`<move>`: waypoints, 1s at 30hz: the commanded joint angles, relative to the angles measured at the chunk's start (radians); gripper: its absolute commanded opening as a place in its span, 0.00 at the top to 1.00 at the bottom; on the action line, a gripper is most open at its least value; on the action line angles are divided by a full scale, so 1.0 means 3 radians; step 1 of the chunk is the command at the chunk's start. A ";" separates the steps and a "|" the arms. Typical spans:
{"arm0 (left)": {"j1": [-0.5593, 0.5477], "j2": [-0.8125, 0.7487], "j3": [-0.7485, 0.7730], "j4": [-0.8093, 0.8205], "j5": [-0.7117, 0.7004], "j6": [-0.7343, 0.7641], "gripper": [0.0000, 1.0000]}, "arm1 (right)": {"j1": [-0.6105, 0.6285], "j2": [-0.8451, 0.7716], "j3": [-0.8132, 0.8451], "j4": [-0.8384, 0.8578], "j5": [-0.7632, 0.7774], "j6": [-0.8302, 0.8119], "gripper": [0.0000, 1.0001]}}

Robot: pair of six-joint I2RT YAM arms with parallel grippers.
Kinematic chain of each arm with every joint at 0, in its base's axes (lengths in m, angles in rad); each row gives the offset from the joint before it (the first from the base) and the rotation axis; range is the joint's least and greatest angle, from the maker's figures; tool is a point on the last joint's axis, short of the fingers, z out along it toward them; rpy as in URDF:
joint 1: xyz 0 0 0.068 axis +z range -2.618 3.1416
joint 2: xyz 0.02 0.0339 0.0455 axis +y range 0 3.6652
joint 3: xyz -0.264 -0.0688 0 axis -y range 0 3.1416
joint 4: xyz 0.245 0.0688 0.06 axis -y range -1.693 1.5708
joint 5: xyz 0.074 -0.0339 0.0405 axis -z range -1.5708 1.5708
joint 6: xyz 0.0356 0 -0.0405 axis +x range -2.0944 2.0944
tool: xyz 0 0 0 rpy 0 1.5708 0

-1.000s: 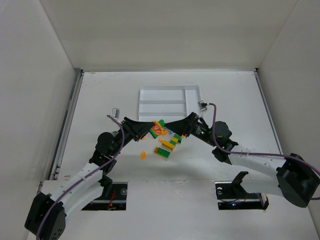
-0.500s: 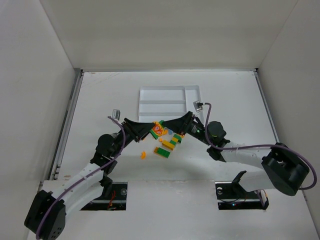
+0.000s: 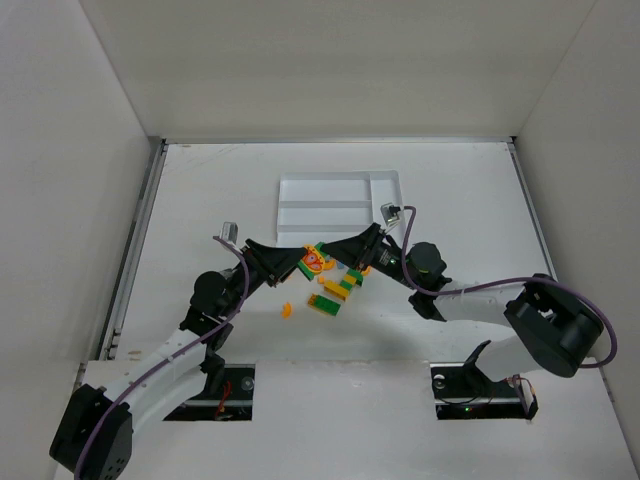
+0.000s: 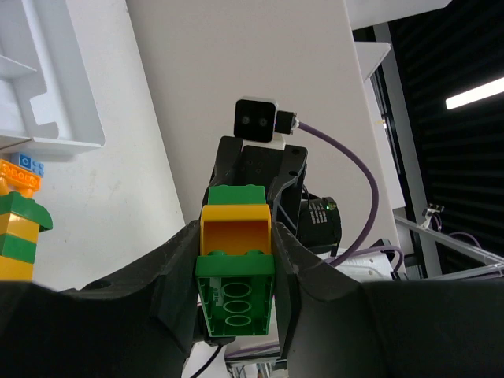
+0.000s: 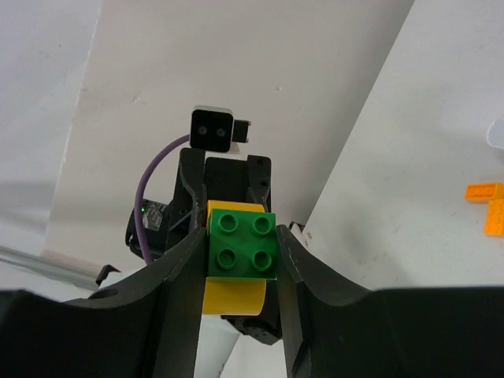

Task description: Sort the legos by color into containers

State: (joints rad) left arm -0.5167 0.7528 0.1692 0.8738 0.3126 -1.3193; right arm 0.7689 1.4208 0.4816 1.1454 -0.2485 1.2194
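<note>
A short stack of legos [image 3: 316, 261], green, yellow-orange and green, hangs above the table between both grippers. My left gripper [image 3: 299, 266] is shut on its near green brick [image 4: 235, 287], whose hollow underside faces the left wrist camera, with the yellow-orange brick [image 4: 235, 228] behind it. My right gripper [image 3: 336, 257] is shut on the studded green brick [image 5: 241, 244] at the other end, the fingers [image 5: 179, 276] touching both its sides. The white tray of containers [image 3: 285, 182] lies just beyond.
Loose green, yellow and orange legos [image 3: 338, 288] lie under and in front of the grippers, with a small orange piece [image 3: 286, 310] to the left. A green-yellow stack [image 4: 17, 232] with orange and blue pieces beyond it sits by the tray corner [image 4: 47, 102]. Orange pieces [image 5: 488, 201] lie on the table.
The right gripper, open a second ago, has closed on the studded green end of the stack and its arm has shifted slightly left. The left gripper has kept its grip.
</note>
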 commanded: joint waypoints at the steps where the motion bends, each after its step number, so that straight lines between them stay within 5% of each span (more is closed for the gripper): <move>1: 0.0037 -0.0147 -0.0093 0.0166 0.0149 -0.0015 0.89 | -0.0106 -0.0088 0.0051 0.0304 -0.0066 0.0031 0.67; 14: 0.0298 -0.0336 -0.0139 -0.0126 0.0318 0.0031 0.89 | -0.0535 -0.0257 0.0163 -0.0253 -0.0169 -0.0290 0.66; 23: 0.0508 -0.0117 -0.0027 -0.0381 0.0231 0.0128 0.87 | -0.0751 0.0637 0.1502 -0.2364 0.0643 -0.1568 0.66; 30: 0.0529 -0.0030 -0.0063 -0.0443 0.0216 0.0271 0.85 | -0.0658 0.1455 0.2663 -0.3423 0.1298 -0.2239 0.66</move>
State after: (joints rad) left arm -0.3588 0.7414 0.1307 0.7094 0.3744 -1.2709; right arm 0.5583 1.8053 1.1721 0.3096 0.0082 0.6914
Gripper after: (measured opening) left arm 0.330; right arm 0.423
